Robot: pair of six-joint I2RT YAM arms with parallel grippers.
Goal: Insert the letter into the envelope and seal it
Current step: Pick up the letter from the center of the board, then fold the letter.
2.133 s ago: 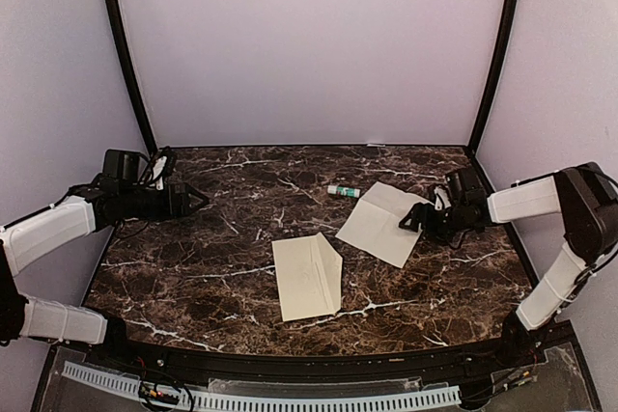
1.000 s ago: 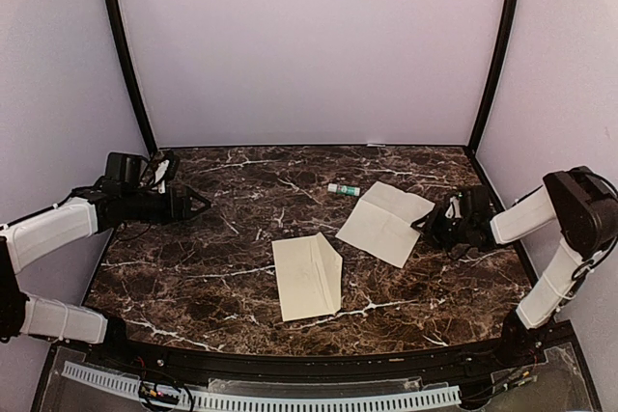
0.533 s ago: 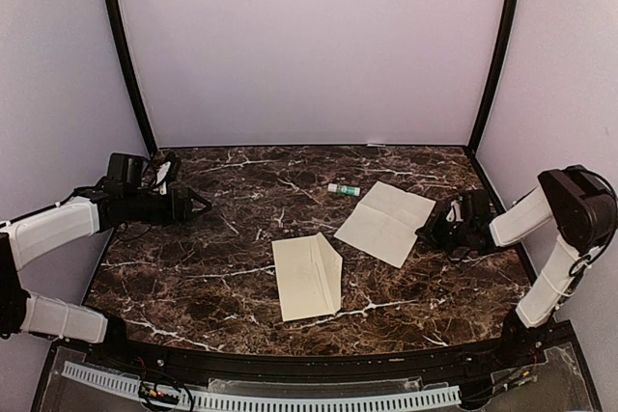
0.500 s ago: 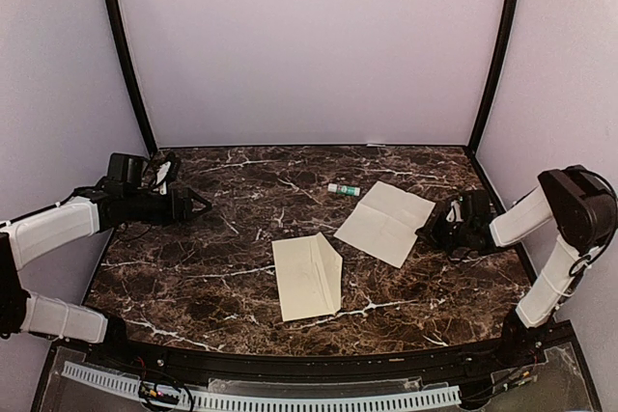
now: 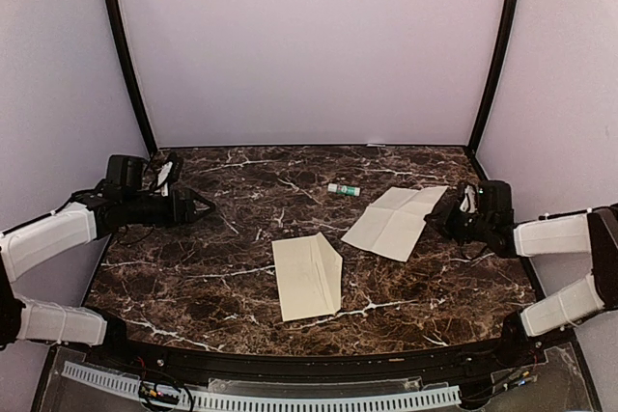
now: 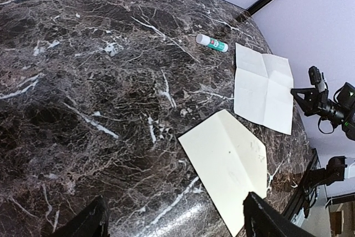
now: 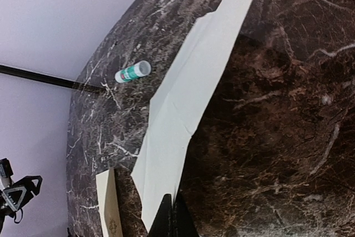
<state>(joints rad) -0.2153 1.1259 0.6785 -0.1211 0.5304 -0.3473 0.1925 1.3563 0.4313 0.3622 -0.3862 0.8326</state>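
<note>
The letter (image 5: 394, 223), a creased cream sheet, lies right of centre with its right edge raised off the table. My right gripper (image 5: 448, 205) is shut on that edge; in the right wrist view the closed fingertips (image 7: 173, 213) pinch the letter (image 7: 188, 98), which slopes away from them. The envelope (image 5: 307, 275) lies flat at the centre, flap open toward the right, also visible as envelope (image 6: 230, 159) below my left wrist. My left gripper (image 5: 200, 205) hovers at the far left, open and holding nothing, well away from both papers.
A small glue stick (image 5: 343, 190) with a green label lies on the marble table (image 5: 193, 277) just behind the letter. Black frame posts stand at the back corners, with pale walls on three sides.
My right gripper has shut on the letter's right edge, lifted it and drawn back to the right, dragging the sheet slightly. The left arm has barely moved.
</note>
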